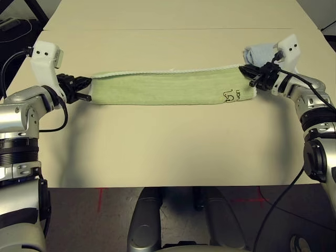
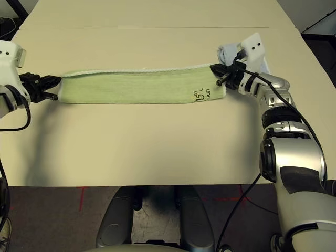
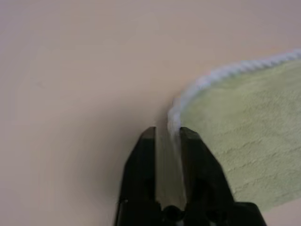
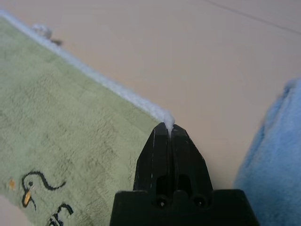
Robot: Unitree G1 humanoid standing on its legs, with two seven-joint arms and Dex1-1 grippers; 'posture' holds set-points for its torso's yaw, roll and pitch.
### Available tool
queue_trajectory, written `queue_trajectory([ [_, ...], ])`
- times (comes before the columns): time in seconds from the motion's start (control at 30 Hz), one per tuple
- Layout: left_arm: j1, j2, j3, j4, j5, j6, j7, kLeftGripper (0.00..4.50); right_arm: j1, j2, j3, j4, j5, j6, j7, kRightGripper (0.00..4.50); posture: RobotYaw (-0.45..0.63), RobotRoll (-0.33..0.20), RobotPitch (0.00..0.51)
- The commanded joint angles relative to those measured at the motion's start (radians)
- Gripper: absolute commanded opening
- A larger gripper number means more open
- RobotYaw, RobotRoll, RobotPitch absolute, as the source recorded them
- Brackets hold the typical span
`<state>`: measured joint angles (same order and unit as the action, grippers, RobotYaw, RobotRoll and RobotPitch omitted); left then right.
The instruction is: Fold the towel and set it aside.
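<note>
The light green towel [image 1: 168, 88] lies flat on the table as a long narrow strip running left to right. White stitched edging runs along its far side and a small dark duck mark [image 1: 231, 95] sits near its right end. My left gripper [image 1: 86, 89] is at the strip's left end. Its fingers [image 3: 141, 155] stand slightly apart, with the white edging lying loose in the gap. At the right end's far corner my right gripper [image 1: 247, 72] is shut, and the white corner of the towel [image 4: 70, 127] is pinched at its tips.
A pale blue folded towel [image 1: 260, 52] lies just behind my right gripper, close to the table's right edge. The beige table [image 1: 168, 147] has bare room in front of the strip and beyond it. A seam [image 1: 173, 29] crosses the far part.
</note>
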<state>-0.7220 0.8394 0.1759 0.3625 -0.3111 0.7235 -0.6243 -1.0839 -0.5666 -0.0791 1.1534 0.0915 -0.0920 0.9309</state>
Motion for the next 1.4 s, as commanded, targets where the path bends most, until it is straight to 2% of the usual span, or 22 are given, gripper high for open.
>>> queue_trajectory([
  [0.03,0.024,0.007,-0.015,-0.007,0.014,0.026,-0.020,2.56,0.021,-0.007,0.020,0.006,-0.030,0.021,0.009,0.57,0.14,0.000,0.269],
  [0.07,0.029,0.009,-0.014,-0.014,0.013,0.033,-0.023,2.94,0.021,-0.007,0.020,0.004,-0.032,0.022,0.009,0.80,0.14,0.000,0.269],
  [0.2,0.045,0.024,-0.001,-0.042,0.007,0.050,-0.035,4.48,0.017,-0.011,0.013,-0.003,-0.034,0.016,-0.002,2.25,0.13,0.000,0.272],
  [0.4,0.060,0.040,0.039,-0.077,-0.025,0.030,-0.082,4.50,0.015,-0.013,-0.050,-0.018,0.020,-0.013,-0.016,4.47,0.14,0.000,0.269],
  [0.57,0.085,0.003,0.097,-0.150,-0.082,-0.046,-0.127,4.50,0.033,0.000,-0.122,-0.062,0.106,-0.008,0.053,4.47,0.14,0.000,0.269],
  [0.77,0.164,-0.032,0.138,-0.274,-0.156,-0.068,-0.164,4.50,0.076,0.004,-0.169,-0.152,0.191,0.049,0.112,4.47,0.13,0.000,0.254],
  [0.93,0.196,-0.034,0.166,-0.273,-0.146,-0.115,-0.131,4.50,0.135,-0.014,-0.204,-0.211,0.206,0.086,0.013,4.47,0.13,0.000,0.249],
  [1.07,0.204,-0.075,0.206,-0.261,-0.132,-0.165,-0.035,4.50,0.197,-0.003,-0.260,-0.252,0.233,0.072,-0.114,4.47,0.12,0.000,0.244],
  [1.27,0.278,-0.130,0.226,-0.319,-0.171,-0.217,-0.042,4.50,0.264,0.016,-0.269,-0.333,0.271,0.087,-0.113,4.47,0.13,0.000,0.243],
  [1.4,0.307,-0.127,0.212,-0.337,-0.189,-0.232,-0.092,4.50,0.261,0.014,-0.273,-0.310,0.295,0.095,-0.097,4.47,0.13,0.000,0.240],
])
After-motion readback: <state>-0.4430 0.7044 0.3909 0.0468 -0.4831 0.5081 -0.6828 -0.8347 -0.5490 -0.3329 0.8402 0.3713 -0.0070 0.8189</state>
